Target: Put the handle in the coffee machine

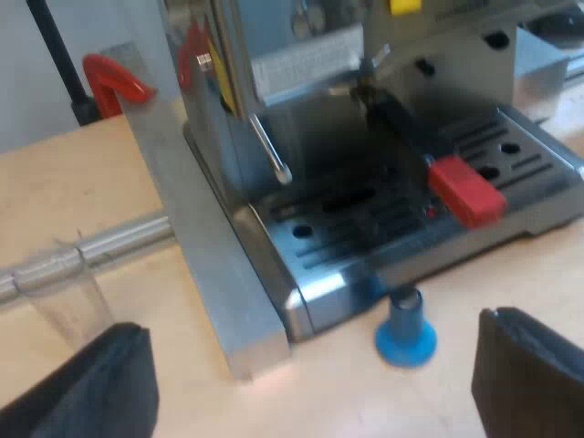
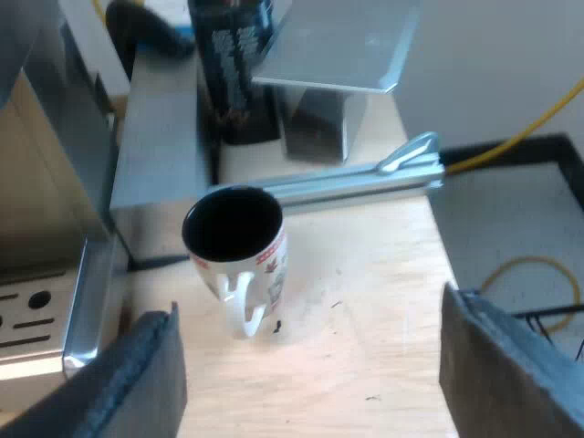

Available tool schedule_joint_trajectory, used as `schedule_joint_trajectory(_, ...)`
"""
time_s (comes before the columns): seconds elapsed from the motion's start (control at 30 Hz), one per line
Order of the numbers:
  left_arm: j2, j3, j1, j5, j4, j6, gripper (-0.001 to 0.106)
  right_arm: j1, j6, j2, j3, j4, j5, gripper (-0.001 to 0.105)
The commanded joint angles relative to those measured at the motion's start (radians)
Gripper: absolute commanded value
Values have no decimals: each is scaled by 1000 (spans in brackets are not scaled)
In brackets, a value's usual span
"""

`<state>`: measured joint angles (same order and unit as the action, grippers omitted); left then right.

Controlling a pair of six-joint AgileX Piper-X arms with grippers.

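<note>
Handle (image 1: 411, 132) of the metal holder sticks out from the front of the coffee machine (image 1: 228, 155), with its head up under the brewing part. The dark shaft slopes down and outward over the slotted drip tray (image 1: 520, 164), and its red end (image 1: 467, 192) hangs above the tray without touching it. Whether the holder is fully locked in cannot be told.

Just beside the tray's front corner a blue tamper (image 1: 406, 330) stands upright on the wooden tabletop (image 1: 82, 182), apart from the handle. A thin steam pipe (image 1: 272, 151) hangs at the machine's side. A flat metal bar (image 1: 196, 246) lies along that side of the machine. A clear measuring glass (image 1: 62, 297) stands farther off, near one finger of the left pincer (image 1: 310, 388) and next to a round metal rod (image 1: 119, 239). A red clamp grip (image 1: 117, 78) shows beyond the bar.

The left pincer hovers above the tabletop in front of the tamper, its two black fingers spread wide with nothing between them.

The right pincer (image 2: 319, 370) also has its fingers far apart and holds nothing. It hangs over the tabletop (image 2: 365, 292) close to a white mug (image 2: 239, 251) with red markings. The mug stands upright, its inside dark, its ear turned toward the pincer. The mug is just beside the corner of the machine's drip tray (image 2: 41, 315), and a metal rail (image 2: 365, 178) lies behind it.
</note>
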<state>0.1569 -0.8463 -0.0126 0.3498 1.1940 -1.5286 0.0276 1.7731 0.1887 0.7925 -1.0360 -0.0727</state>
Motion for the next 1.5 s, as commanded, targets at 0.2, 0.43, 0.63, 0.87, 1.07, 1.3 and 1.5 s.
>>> schedule_joint_trajectory(0.2,-173,88,0,6,105,49,73,-2,12,-183,-62,-8,3,62)
schedule_joint_trajectory(0.43,-307,125,-3,51,337,121,73,2,1,-242,-62,-71,26,62)
schedule_joint_trajectory(0.63,-307,137,-3,75,225,112,73,2,3,-243,-61,-20,40,62)
schedule_joint_trajectory(0.87,-305,217,-3,71,-77,-127,73,2,3,-240,-61,85,40,62)
schedule_joint_trajectory(1.07,-305,300,-3,71,-221,-131,73,2,3,-240,-94,85,40,62)
schedule_joint_trajectory(1.3,-302,364,-3,67,-238,-135,73,2,3,-240,-171,63,40,62)
schedule_joint_trajectory(1.5,-302,364,-3,68,-234,-135,73,2,3,-240,-221,57,59,62)
